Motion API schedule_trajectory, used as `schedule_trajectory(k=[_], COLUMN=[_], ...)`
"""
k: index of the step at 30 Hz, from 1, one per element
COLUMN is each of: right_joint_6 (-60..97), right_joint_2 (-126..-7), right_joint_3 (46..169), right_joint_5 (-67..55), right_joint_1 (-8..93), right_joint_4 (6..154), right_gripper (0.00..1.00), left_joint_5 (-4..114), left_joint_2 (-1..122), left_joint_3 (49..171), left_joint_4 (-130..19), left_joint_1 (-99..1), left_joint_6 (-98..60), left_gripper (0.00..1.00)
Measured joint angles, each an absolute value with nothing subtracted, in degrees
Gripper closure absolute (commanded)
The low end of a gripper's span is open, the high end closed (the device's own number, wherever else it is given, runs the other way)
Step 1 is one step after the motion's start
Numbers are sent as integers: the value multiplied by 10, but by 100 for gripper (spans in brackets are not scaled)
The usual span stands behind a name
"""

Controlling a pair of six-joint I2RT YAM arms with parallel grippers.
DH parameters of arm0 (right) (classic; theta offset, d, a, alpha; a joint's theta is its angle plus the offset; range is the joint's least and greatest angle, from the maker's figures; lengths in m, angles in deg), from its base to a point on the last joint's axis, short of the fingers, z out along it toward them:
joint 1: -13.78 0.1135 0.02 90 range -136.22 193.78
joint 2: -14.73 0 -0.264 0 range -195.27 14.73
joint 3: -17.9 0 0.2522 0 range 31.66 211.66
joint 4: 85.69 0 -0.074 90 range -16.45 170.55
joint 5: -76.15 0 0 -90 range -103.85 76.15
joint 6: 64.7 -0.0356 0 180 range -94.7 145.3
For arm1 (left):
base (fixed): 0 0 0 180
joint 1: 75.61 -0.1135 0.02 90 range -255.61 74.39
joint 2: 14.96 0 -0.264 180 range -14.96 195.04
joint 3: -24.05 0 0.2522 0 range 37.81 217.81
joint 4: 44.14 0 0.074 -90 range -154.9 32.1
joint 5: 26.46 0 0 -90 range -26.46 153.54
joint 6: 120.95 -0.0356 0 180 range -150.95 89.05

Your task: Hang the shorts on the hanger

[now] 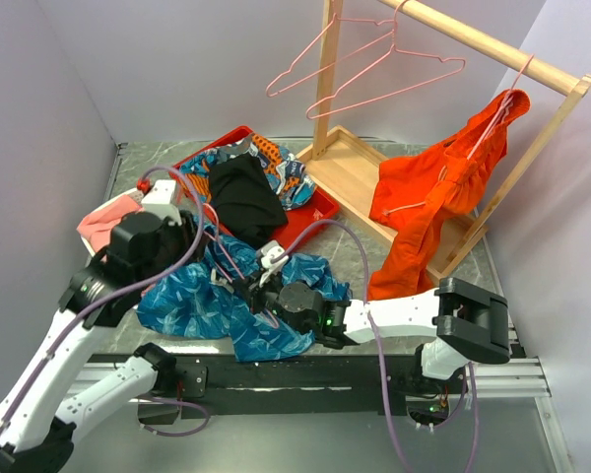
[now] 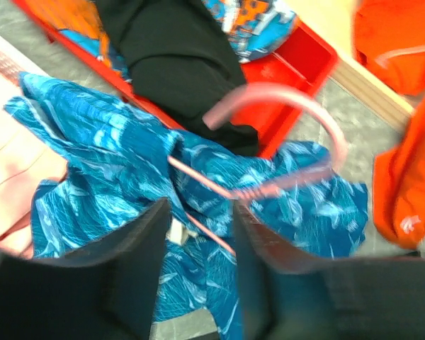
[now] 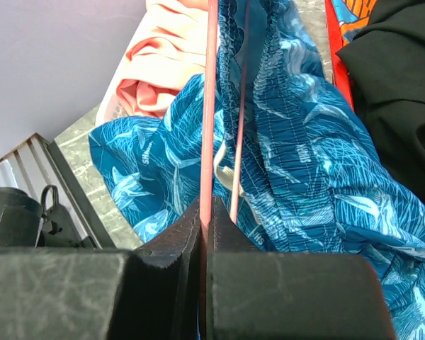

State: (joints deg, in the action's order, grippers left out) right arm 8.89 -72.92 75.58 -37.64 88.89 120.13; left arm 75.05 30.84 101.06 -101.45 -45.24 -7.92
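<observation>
Right gripper (image 3: 204,212), nearest the lens, is clamped on the pink wire of the hanger (image 3: 210,106). The shorts (image 1: 207,301) lie heaped on the table (image 1: 123,163) (beside the red tray (image 1: 310,222)), under that hanger; left gripper (image 2: 202,212) straddles its wire, jaws parted.

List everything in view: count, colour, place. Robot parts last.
shorts: 1, teal-blue, on the table by the arms
hanger: 1, pink, on the shorts
rack: 1, wooden, back right
spare hangers: 2, pink, on the rack
orange garment: 1, orange, hung on the rack
tray: 1, red, behind the shorts
black garment: 1, black, in the tray
patterned cloth: 1, orange-blue, in the tray
pink cloth: 1, pink, table's left edge
table: 1, grey, under everything
left arm: 1, white-black, jaws open over the hanger
right arm: 1, white-black, jaws shut on the hanger
</observation>
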Motion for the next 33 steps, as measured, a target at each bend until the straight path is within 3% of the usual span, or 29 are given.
schedule_trajectory(k=[4,9,14,22,25,29,31,33], right_joint_6=[88,88,88,89,89,89,89,88], right_joint_2=[-734,-735,-735,-735,-735,-735,-735,-733], right_joint_3=[756,756,757,760,760,767,768,770], right_joint_5=[-369,-367,-364,-353,-352,-352,-353,-353], right_joint_1=[886,885,884,884,884,883,882,882], right_joint_4=[1204,1204,1202,1195,1191,1182,1170,1162], right_gripper=[100,100,100,100,100,100,100,90], left_joint_5=[708,657,644,661,665,674,693,714], left_joint_2=[262,235,258,323,332,337,338,337], left_joint_3=[985,965,953,953,950,933,926,916], left_joint_4=[-1004,-983,-949,-896,-872,-849,-843,-839], left_joint_1=[-452,-452,-452,-452,-452,-451,-449,-446], left_joint_6=[-97,-117,-128,-133,-134,-136,-147,-150], left_gripper=[71,45,39,41,51,89,98,99])
